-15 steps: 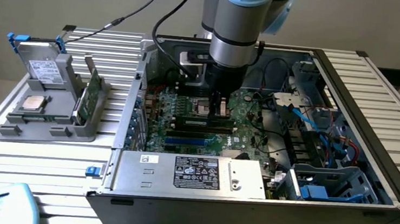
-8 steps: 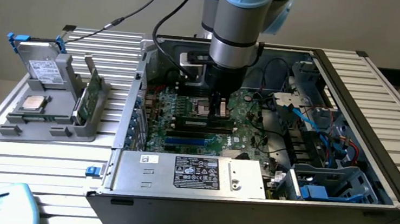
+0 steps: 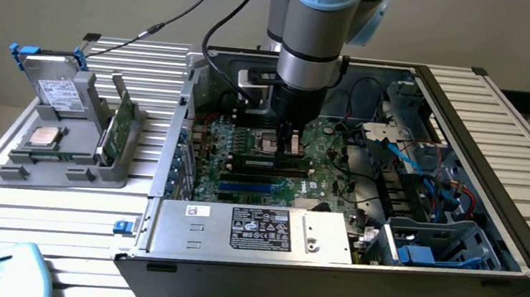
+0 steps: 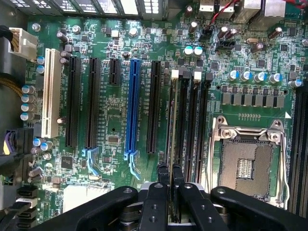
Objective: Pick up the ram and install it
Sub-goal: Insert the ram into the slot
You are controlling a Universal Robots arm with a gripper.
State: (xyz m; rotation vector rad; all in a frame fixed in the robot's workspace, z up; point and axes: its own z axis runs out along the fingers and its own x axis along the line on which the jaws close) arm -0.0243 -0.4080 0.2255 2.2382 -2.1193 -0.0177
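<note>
Clearly gripper (image 4: 169, 175) clamped on ram (image 4: 172, 120), stick edge-on along black memory slots (image 4: 199, 125), beside open processor socket (image 4: 245, 166) on motherboard (image 4: 114, 126).

One gripper (image 4: 171, 175), one gripped ram (image 4: 172, 120)

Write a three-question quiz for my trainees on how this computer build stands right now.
1. True or false: the gripper is shut on the ram.
2. The ram is lined up with: A) the blue slot; B) the black memory slots beside the processor socket; C) the white slot.
3. Fill in: the processor socket is ____ (filled or empty).
Key: 1 true; 2 B; 3 empty.
</note>
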